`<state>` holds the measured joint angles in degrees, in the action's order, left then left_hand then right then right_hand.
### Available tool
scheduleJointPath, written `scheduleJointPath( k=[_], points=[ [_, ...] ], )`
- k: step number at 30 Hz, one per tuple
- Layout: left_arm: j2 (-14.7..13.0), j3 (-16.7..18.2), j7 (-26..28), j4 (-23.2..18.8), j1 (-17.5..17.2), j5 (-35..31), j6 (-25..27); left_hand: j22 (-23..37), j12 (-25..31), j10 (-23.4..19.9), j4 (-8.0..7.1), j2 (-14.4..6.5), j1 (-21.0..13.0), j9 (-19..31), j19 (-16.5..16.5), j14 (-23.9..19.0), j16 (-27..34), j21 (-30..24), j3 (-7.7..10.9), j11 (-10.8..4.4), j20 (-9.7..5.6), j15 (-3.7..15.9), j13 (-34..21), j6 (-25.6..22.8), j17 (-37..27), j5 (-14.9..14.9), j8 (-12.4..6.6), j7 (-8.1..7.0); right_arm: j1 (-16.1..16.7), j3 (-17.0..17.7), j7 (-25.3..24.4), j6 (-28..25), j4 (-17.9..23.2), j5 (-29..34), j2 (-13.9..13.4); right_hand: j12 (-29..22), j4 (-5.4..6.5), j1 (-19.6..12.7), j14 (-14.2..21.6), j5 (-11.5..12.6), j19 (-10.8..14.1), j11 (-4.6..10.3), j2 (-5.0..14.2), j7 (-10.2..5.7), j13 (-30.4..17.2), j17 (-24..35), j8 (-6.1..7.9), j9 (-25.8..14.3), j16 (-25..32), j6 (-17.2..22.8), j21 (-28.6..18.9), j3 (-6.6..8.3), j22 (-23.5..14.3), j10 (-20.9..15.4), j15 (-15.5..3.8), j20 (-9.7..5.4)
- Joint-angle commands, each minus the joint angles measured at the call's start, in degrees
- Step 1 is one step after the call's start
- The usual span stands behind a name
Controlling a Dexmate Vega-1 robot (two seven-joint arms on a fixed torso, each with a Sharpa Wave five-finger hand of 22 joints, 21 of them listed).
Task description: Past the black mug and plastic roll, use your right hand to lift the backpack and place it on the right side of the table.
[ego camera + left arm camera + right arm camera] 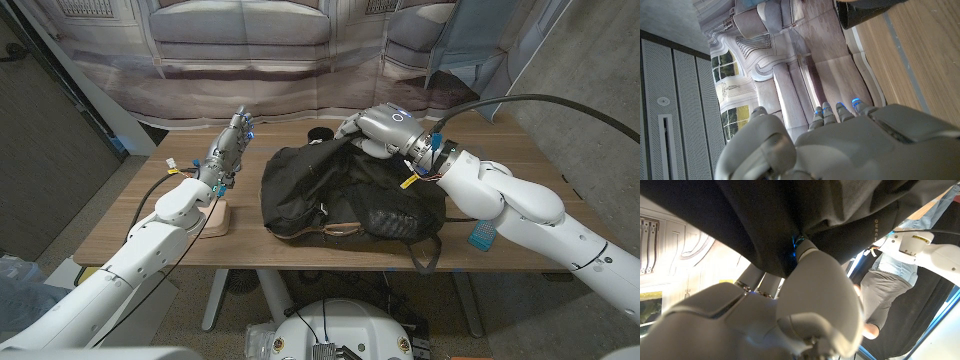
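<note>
A black backpack [345,195] lies slumped across the middle of the wooden table [130,235], its near strap hanging over the near edge, with bare tabletop open to its right as far as a small blue object [483,235] near the right corner. The robot's right hand [378,130] reaches in from the right and sits on the far top of the backpack, fingers curled into the dark fabric; the right wrist view shows cloth bunched around a fingertip, so the hand has hold of the bag. The black mug [320,134] stands at the far edge, just behind the backpack. The left hand [228,150] is raised above the left part of the table, fingers straight, close together and pointing away, holding nothing. In the left wrist view that hand [840,145] faces a printed backdrop [770,55]. The right wrist view also catches a person [890,280] standing beyond the table.
</note>
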<state>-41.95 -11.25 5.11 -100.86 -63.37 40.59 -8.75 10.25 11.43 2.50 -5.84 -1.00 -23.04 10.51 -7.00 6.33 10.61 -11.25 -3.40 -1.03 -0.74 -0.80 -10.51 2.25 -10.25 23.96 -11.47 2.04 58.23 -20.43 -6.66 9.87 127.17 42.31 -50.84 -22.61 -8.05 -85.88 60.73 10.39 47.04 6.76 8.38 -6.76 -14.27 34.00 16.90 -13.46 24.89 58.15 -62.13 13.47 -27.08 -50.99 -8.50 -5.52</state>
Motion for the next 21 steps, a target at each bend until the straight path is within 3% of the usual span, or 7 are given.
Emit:
scheduleJointPath(
  k=[1, 21],
  points=[
    [-0.2, 0.4, -0.2, 0.0, -0.4, 0.2, -0.4, 0.1, 0.0, 0.4, -0.29, -0.4, 0.0, 0.2, -0.3, 0.4, 0.1, -0.2, -0.36, 0.09, -0.01, -0.08, -0.1, 0.1, -0.2, 0.4, 0.20, 0.23, -1.0, 0.8, 0.8, -1.4, 0.5, -1.2, 0.7, 0.3, 0.12, 0.3, 2.5, 0.4, 0.4, 0.05, 0.24, -0.12, -0.2, 0.2, -0.18, -0.1, 0.2, 0.5, -0.3, 0.43, 0.0, -0.6, -4.31, -7.77],
    [-1.0, 1.8, 0.4, -1.6, -1.1, -0.4, -0.7, 0.1, 0.0, 0.4, -0.30, -0.5, -0.1, 0.2, -0.3, 0.4, 0.1, -0.2, -0.65, 0.12, 0.06, -0.05, -0.1, 0.1, -0.2, 0.4, 0.21, 0.31, -4.3, 2.2, 2.8, -4.5, -0.4, -6.7, 2.0, 0.7, 0.03, 0.6, 2.8, 0.4, 0.5, -0.02, 0.15, 0.01, -0.5, 0.7, -0.43, -0.2, 0.1, 0.8, -0.6, 0.78, 0.5, -0.8, -4.32, -7.79]
  ],
)
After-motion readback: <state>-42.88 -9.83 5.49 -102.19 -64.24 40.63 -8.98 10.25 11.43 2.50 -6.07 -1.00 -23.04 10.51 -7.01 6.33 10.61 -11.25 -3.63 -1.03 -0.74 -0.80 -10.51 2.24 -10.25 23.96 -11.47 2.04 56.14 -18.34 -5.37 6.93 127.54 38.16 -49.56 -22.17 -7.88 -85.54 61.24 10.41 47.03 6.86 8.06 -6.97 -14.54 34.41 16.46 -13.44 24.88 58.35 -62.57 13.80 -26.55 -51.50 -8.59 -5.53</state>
